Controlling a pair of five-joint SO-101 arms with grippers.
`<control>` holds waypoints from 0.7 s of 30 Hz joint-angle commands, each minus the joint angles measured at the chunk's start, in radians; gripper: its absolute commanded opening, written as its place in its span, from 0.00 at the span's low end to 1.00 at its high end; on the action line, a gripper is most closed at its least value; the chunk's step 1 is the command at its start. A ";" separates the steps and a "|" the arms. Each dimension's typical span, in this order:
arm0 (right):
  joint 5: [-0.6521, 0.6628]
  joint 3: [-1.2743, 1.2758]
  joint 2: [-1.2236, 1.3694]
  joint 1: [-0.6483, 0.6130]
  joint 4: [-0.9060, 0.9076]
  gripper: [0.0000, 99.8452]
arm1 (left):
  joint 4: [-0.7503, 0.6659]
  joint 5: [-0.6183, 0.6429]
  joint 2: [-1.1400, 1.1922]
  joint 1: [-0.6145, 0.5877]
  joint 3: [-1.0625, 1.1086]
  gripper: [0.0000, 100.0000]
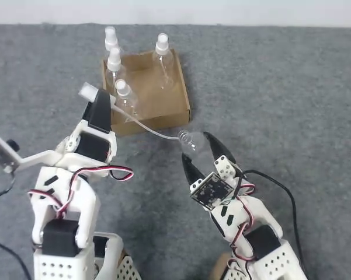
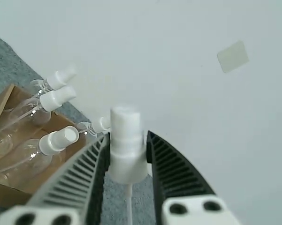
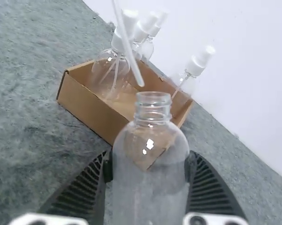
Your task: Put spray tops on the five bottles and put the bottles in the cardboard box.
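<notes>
Bottles, clear plastic: five counted. Four capped bottles (image 1: 124,96) stand upright inside the cardboard box (image 1: 163,123), each wearing a white sprayer. One uncapped bottle (image 1: 188,142) sits just in front of the box, neck toward it, in the right gripper (image 1: 195,147), whose fingers clamp its body from both sides.

Spray top (image 2: 125,140), loose: one. It is pinched at the collar by the fingers of the left gripper (image 1: 95,98), by the box's front left corner.

Dip tube (image 1: 152,129): one, running from that top across the box front toward the open bottle.

View notes:
- High view: the tube's whole length and both arms.
- Right wrist view: the bare threaded neck (image 3: 152,101), with the tube end close by. Contact cannot be told.
- Left wrist view: ribbed finger pads (image 2: 171,164) pressed against the top.

Surface: grey felt-like mat (image 1: 280,87).

Room: plain white wall (image 2: 187,37), with one small pale square patch (image 2: 232,56).
</notes>
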 commanded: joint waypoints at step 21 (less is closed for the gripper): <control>0.075 0.023 -0.030 -0.025 -0.028 0.12 | -0.081 -0.026 -0.017 0.064 0.059 0.01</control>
